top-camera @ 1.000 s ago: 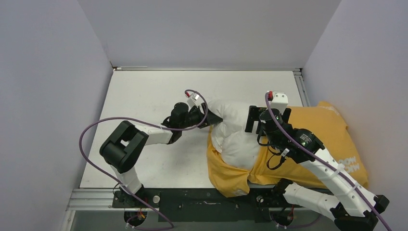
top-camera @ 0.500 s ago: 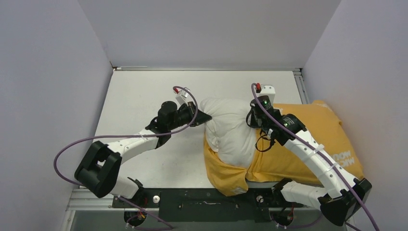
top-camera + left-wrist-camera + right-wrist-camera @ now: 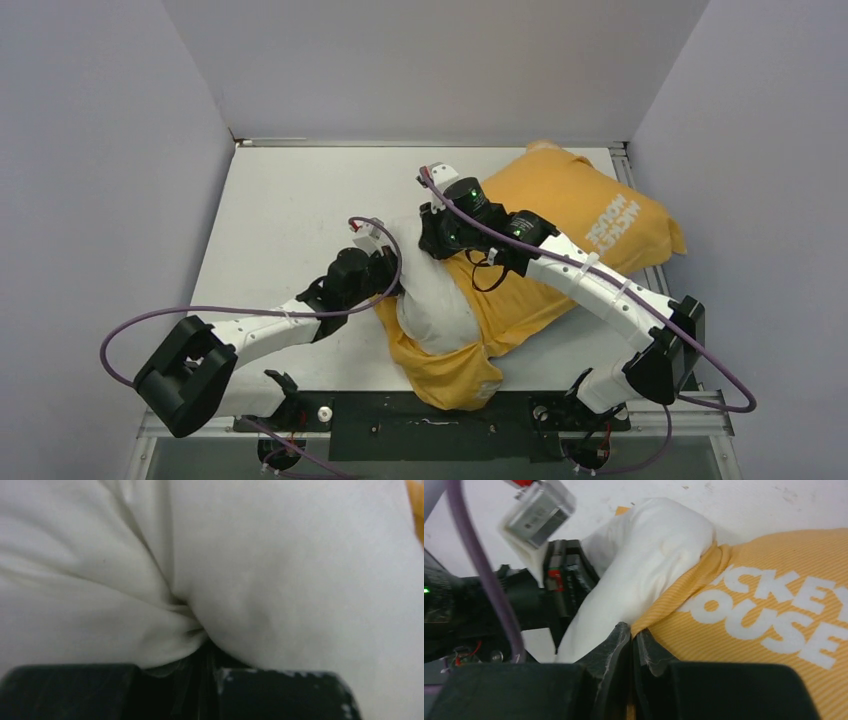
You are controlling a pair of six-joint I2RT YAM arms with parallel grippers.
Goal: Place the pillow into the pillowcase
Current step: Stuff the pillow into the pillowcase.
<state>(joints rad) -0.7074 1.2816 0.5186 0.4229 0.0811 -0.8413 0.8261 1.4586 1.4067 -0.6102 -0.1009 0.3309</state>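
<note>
Jaws of the left gripper (image 3: 202, 652) are pressed together on a pinched fold of the pillow (image 3: 280, 570), whose white cloth puckers into creases around them. The right gripper (image 3: 631, 635) is also closed tight, nipping the hem of the pillowcase (image 3: 774, 645) just where orange cloth meets white. Beside that hem the white lettering (image 3: 769, 610) reads "ICKEY" over "OUSE", the first letters lost in the fold. From above, the pillow's bare end sticks out of the case's mouth towards the arm bases, with loose orange cloth bunched beneath it; the filled rest of the case slants across the table (image 3: 290, 210) towards the far right corner
</note>
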